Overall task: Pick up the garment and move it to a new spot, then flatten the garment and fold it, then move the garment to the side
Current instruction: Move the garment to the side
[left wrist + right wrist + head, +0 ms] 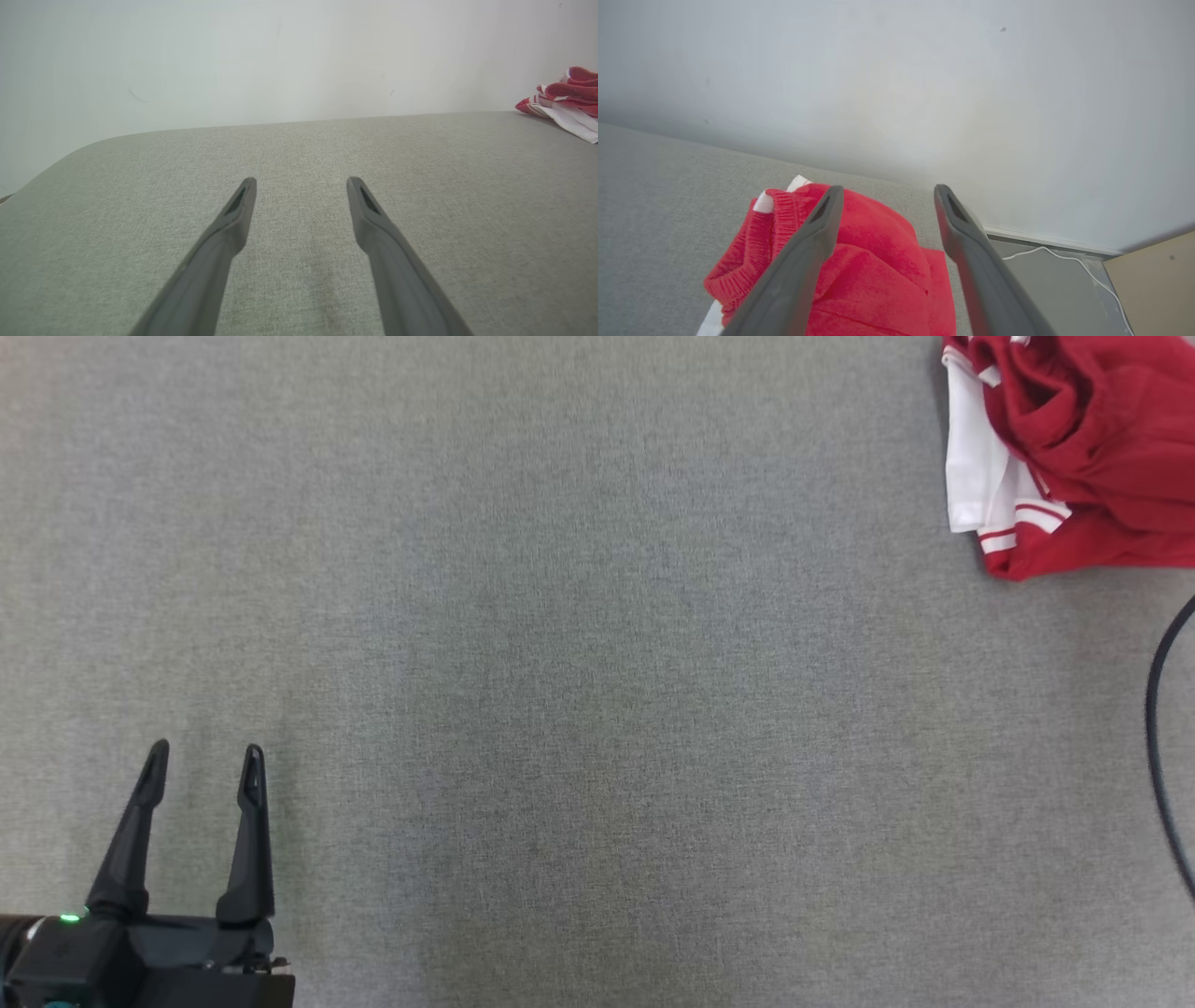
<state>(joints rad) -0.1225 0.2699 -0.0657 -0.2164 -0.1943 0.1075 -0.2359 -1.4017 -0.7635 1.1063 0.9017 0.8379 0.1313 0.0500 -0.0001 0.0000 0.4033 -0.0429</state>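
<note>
The red and white garment [1074, 448] lay bunched in a heap at the far right of the grey fabric-covered desk [597, 709], close to its far edge by the pale wall [924, 93]. White panels and striped cuffs showed along its left side. The right claw [888, 189] hung just above the heap with its two dark fingers spread wide; red cloth showed beneath and between them, but nothing was pinched at the tips. The left claw [206, 751] sat at the near left, well apart from the garment, its fingers also wide apart and holding nothing, over bare fabric. A dark cable [1158, 728] curved along the right edge of the head view. Beyond the desk's right end, a white cable [1064, 259] trailed on the floor.
</note>
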